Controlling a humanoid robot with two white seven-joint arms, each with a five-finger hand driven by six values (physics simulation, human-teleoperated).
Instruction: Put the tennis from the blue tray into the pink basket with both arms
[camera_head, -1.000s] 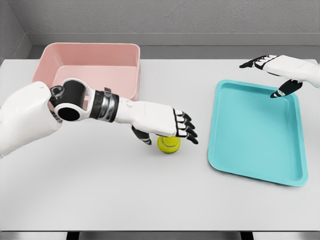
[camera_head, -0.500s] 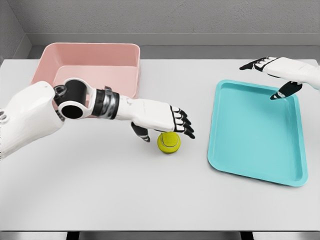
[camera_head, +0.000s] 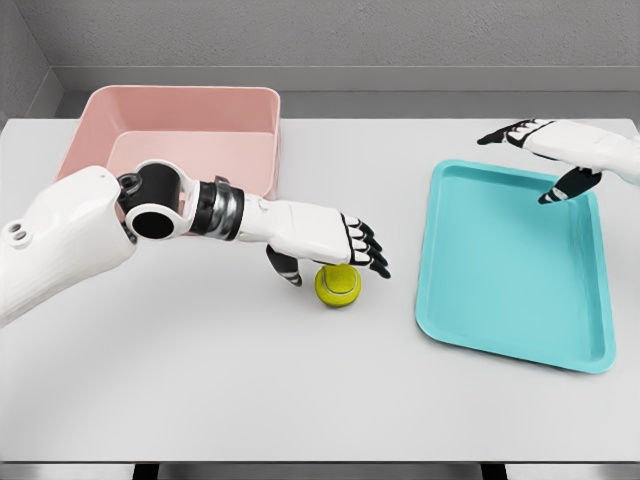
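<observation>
1 tennis ball (camera_head: 338, 286) under open left robot hand (camera_head: 325, 240), 1 tray (camera_head: 512, 270), 1 basket (camera_head: 180, 135); right robot hand (camera_head: 560, 150) open.

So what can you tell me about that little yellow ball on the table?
The tennis ball is small, round and yellow-green with a faint pale seam. It sits on the white table, between the pink basket and the blue tray, outside both. The left hand arches over it, dark fingers spread above its top, not closed around it.

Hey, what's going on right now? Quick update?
Left hand open, over the tennis ball on the table. Right hand open above the blue tray. Path to the pink basket clear.
</observation>
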